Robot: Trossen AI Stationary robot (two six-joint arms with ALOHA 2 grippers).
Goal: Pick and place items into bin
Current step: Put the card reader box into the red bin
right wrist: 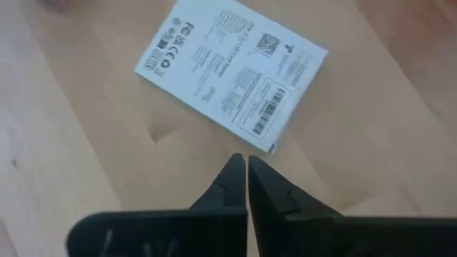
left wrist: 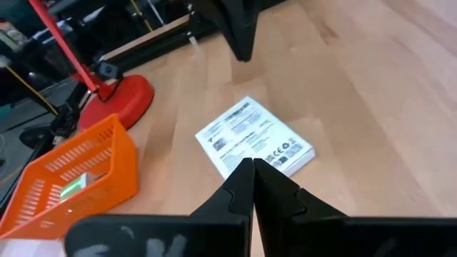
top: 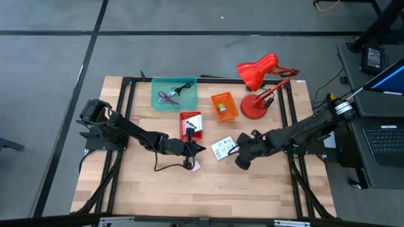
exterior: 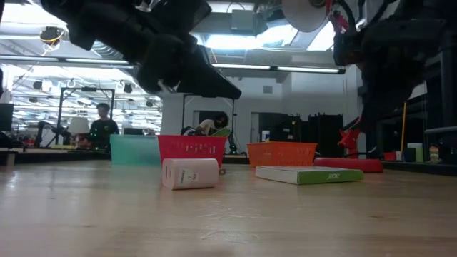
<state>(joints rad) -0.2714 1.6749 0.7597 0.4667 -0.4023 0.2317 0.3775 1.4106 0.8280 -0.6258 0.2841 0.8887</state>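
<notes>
A white printed packet (top: 222, 148) lies flat on the table between my two grippers. My left gripper (top: 201, 149) hovers shut just left of it, and in the left wrist view the packet (left wrist: 253, 135) shows beyond the shut tips (left wrist: 252, 165). My right gripper (top: 235, 152) points steeply down, shut, over the bare wood beside the packet's (right wrist: 232, 68) right edge. A pink cube (top: 196, 166) rests on the table near the left gripper. Another packet sits in the red bin (top: 191, 126).
A teal bin (top: 173, 93) holding cables stands at the far side, with an orange basket (top: 224, 106) to its right. The red desk lamp (top: 257, 82) stands at the far right on its round base. Bare wood stretches toward the near edge.
</notes>
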